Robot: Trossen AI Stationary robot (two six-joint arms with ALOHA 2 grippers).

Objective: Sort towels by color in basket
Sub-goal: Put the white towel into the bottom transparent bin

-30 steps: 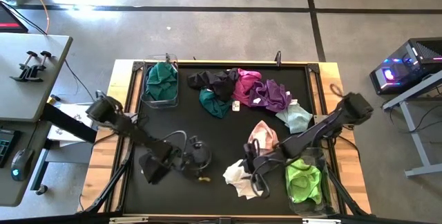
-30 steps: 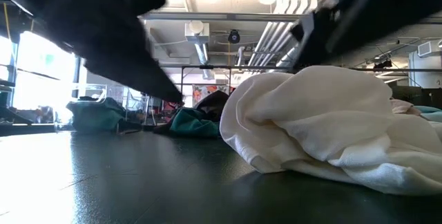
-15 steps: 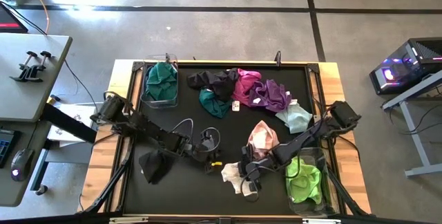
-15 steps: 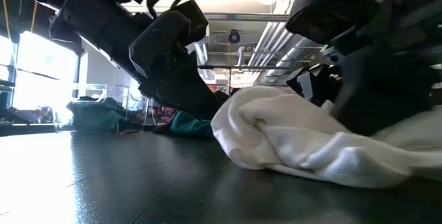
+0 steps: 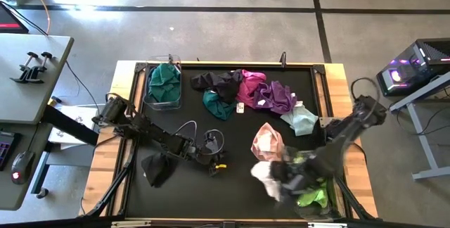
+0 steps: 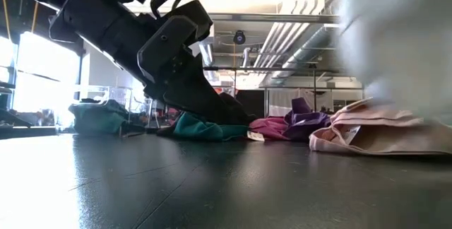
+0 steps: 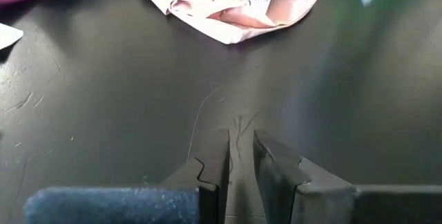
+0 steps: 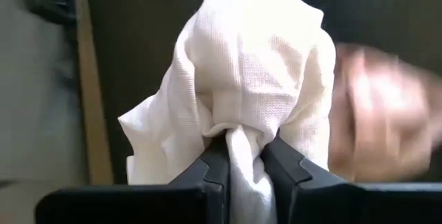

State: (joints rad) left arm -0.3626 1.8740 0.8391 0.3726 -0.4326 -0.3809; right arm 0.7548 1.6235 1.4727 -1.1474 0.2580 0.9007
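Right wrist view shows the right hand (image 8: 243, 156) clenched on a bunched fold of the white towel (image 8: 248, 79), which hangs limp with no clear long axis, seemingly lifted just off the tabletop (image 5: 183, 108) beside the pink towel (image 5: 267, 141), nearer this arm than the left.

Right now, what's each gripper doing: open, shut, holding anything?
Left gripper: nearly shut, holding nothing, low over the bare mat.
Right gripper: shut on the white towel, lifted off the mat.
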